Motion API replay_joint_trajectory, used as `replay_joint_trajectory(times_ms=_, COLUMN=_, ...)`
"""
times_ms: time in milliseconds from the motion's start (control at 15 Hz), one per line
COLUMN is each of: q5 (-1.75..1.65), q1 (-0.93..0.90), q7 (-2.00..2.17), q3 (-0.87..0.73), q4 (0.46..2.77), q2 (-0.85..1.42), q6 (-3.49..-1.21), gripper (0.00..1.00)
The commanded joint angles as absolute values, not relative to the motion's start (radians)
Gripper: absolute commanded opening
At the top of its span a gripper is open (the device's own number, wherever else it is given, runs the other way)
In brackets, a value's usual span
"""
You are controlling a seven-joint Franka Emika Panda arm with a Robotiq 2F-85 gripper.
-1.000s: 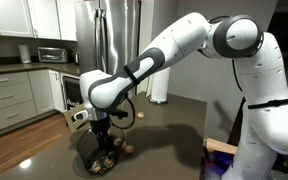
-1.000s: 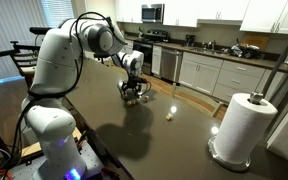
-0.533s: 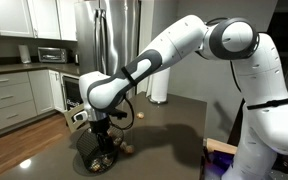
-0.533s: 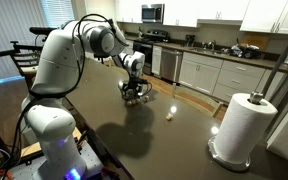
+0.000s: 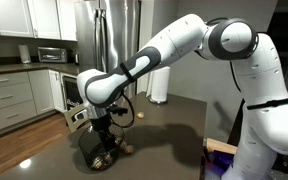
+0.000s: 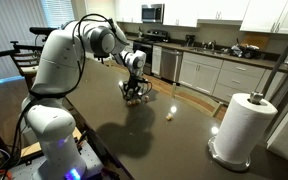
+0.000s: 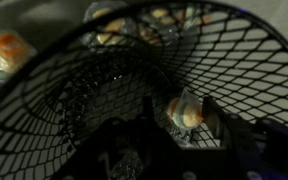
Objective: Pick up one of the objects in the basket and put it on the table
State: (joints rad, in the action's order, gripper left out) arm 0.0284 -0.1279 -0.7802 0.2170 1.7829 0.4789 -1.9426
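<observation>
Only some of the small tan-yellow roundish lumps lie inside the round dark see-through wire-mesh basket; in the wrist view one sits low against the mesh wall right of centre, while outside the basket another rests far to the left, and a few more cluster along the top; each seems to have a pale, glossy wrapping around it. The basket stands upright on the large dark brown smooth bench, near one edge, in both exterior views; one more lump lies alone on the bench top, well apart from the basket. The white arm bends down from above, and the claw hangs inside the basket's mouth, below the rim; in the wrist view only dark, blurred shapes show along the bottom edge; how wide the claw is parted, and whether it has hold of a lump, I cannot tell. A white paper-towel roll stands upright on the bench, far from the basket; white kitchen cabinets with a dark counter run behind.
</observation>
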Motion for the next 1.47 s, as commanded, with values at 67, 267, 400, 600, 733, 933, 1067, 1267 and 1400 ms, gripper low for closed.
replay_joint_trajectory(times_ms=67, q5=0.040, q1=-0.112, q7=-0.783, q3=0.220, q4=1.728, q2=0.522, q6=-1.868, gripper=0.44)
replay_joint_trajectory(times_ms=267, q5=0.041, q1=-0.109, q7=-0.782, q3=0.221, q4=1.716, q2=0.534, q6=-1.851, gripper=0.38)
replay_joint_trajectory(times_ms=400, q5=0.042, q1=-0.110, q7=-0.782, q3=0.221, q4=1.705, q2=0.533, q6=-1.834, gripper=0.24)
replay_joint_trajectory(times_ms=600, q5=0.045, q1=-0.108, q7=-0.785, q3=0.221, q4=1.698, q2=0.530, q6=-1.822, gripper=0.07)
replay_joint_trajectory(times_ms=733, q5=0.046, q1=-0.107, q7=-0.785, q3=0.221, q4=1.699, q2=0.529, q6=-1.822, gripper=0.06)
replay_joint_trajectory(times_ms=933, q5=0.048, q1=-0.106, q7=-0.786, q3=0.221, q4=1.699, q2=0.528, q6=-1.823, gripper=0.07)
replay_joint_trajectory(times_ms=1067, q5=0.048, q1=-0.107, q7=-0.785, q3=0.222, q4=1.702, q2=0.525, q6=-1.827, gripper=0.04)
replay_joint_trajectory(times_ms=1267, q5=0.036, q1=-0.112, q7=-0.783, q3=0.222, q4=1.719, q2=0.507, q6=-1.856, gripper=0.06)
replay_joint_trajectory(times_ms=1400, q5=0.032, q1=-0.117, q7=-0.775, q3=0.223, q4=1.731, q2=0.489, q6=-1.867, gripper=0.06)
